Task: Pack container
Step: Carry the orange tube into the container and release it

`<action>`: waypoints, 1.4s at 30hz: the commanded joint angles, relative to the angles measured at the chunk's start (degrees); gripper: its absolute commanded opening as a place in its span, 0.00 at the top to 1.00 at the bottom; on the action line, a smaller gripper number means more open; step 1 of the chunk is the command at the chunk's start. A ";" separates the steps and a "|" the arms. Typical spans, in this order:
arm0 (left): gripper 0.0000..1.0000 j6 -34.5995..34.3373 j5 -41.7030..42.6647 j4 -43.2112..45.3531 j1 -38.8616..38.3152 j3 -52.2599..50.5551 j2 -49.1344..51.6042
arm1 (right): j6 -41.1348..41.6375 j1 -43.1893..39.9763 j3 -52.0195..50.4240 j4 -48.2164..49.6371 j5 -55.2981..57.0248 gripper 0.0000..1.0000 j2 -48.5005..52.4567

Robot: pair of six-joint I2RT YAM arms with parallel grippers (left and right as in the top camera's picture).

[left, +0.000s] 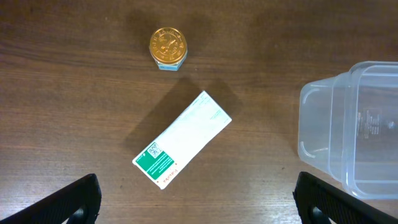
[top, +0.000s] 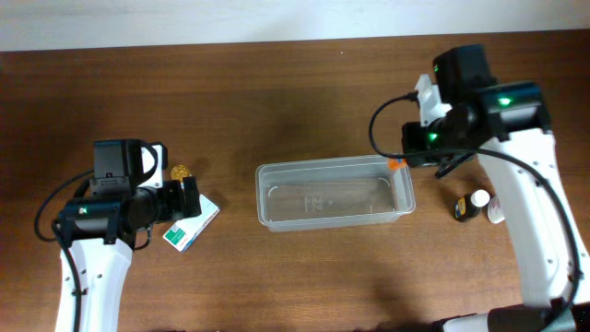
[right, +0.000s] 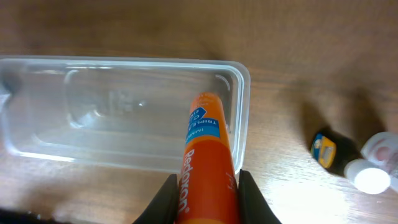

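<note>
Your right gripper (right: 205,190) pinches an orange tube (right: 204,134), its tip over the right end of the container (top: 332,219). That lies mid-counter (top: 277,92), long axis running left edge to right. Your left gripper (left: 196,202) hangs spread above the box (left: 182,140).

The orange tube (right: 208,168) reads "Redoxon" (its blue patch (right: 204,122) begins "TRIPL"); print on the box (left: 182,139) is illegible.

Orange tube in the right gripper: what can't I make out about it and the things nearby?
Orange tube: right wrist view, its lower end runs off the bottom edge and the right gripper covers its sides; overhead, the arm hides all but a tip.
Dark bottle and white-capped bottle: right wrist view, blurred, labels unreadable.
Box: left wrist view, print too small to read.
</note>
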 commanded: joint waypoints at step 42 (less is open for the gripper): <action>0.01 0.72 0.66 0.09 -0.09 1.05 0.02 | 7.30 -3.72 2.58 4.87 12.55 0.28 -1.90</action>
